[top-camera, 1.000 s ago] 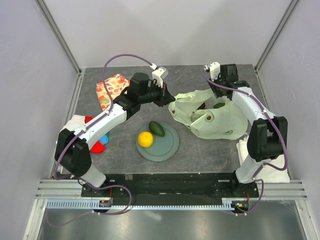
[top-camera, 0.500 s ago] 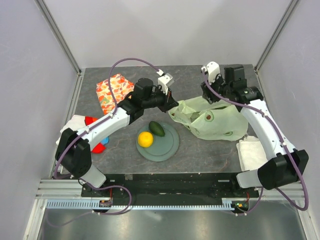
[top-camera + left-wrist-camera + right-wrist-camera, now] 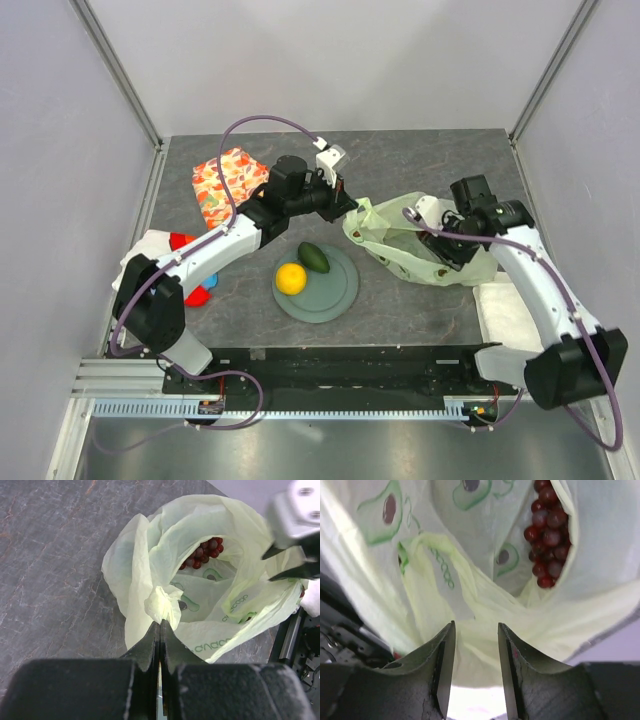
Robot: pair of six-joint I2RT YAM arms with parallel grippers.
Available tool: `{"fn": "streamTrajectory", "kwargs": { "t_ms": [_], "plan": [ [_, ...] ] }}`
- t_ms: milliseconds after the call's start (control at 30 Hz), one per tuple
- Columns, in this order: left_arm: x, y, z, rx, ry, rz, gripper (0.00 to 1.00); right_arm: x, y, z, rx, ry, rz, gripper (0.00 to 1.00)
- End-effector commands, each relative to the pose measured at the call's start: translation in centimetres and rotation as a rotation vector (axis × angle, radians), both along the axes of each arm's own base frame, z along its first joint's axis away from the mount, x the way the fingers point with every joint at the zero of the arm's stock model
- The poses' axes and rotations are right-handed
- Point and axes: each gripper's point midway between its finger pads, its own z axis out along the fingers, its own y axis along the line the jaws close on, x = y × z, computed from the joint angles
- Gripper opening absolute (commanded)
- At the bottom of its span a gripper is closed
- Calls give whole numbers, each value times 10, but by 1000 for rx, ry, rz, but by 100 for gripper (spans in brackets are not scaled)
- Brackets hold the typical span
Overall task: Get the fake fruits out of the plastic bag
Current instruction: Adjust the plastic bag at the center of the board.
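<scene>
Swinging in from the far side, the right arm now reaches over the pale green, crinkly, translucent plastic bag (image 3: 380, 240). The bag is about as spread out as half a second ago, and the left arm has hardly shifted.

A round grey-green plate (image 3: 340, 300) sits on the dark grey, stone-patterned worktop (image 3: 400, 160). The plastic bag lies just to the right of the plate and slightly beyond it, with its mouth open upward.

The left hand (image 3: 350, 207) sits just beyond the plate's far-right rim. Its own camera shows the fingers pressed together on a bunched fold of the bag's edge (image 3: 160, 630).

The right hand (image 3: 440, 248) is well to the right of the plate, over the bag's mouth. In its own view (image 3: 475, 630) the fingers stand moderately apart with nothing between them. Whether they touch the film cannot be told.

Inside the bag, right of the plate, a dark red bunch of plastic grapes (image 3: 205, 552) rests against the inner wall (image 3: 547, 535).

A round orange plastic fruit (image 3: 291, 278) lies on the plate's left part. A dark green oval plastic fruit (image 3: 314, 257) lies just beside it, on the far part.

An orange leaf-patterned cloth (image 3: 222, 180) lies well beyond the plate to the left. Red-and-blue toy items (image 3: 197, 290) sit to the plate's left, partly hidden by the left arm.
</scene>
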Motion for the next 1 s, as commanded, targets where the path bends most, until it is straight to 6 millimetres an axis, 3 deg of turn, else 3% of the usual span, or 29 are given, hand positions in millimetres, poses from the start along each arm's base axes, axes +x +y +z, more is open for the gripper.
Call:
{"fn": "streamTrajectory", "kwargs": {
  "t_ms": [0, 233, 367, 467, 500, 567, 600, 700, 833, 967],
  "plan": [
    [5, 0, 18, -27, -79, 11, 2, -30, -21, 1, -99, 38, 104, 47],
    [0, 1, 15, -28, -73, -2, 2, -56, -13, -48, -59, 236, 147, 50],
    [-6, 0, 4, -11, -61, -35, 2, -55, -20, -65, -97, 230, 123, 52],
    [-9, 0, 3, -13, -56, -43, 2, -40, -19, -52, -99, 180, 100, 57],
    [-9, 0, 3, -13, -57, -45, 2, -27, -15, -34, -86, 132, 103, 59],
    [-10, -1, 7, -18, -66, -60, 2, -24, -11, -14, -69, 133, 137, 62],
    [-11, -1, 7, -19, -68, -63, 2, -6, -6, 11, -57, 62, 143, 64],
    [-14, -6, 7, -32, -69, -95, 2, 21, 8, 51, 3, -42, 149, 66],
    [-16, -12, 9, -40, -69, -112, 2, 44, 34, 56, 126, -46, 134, 62],
    [-13, -13, 12, -37, -74, -104, 2, 55, 51, 26, 184, 15, 162, 46]
  ]
}}
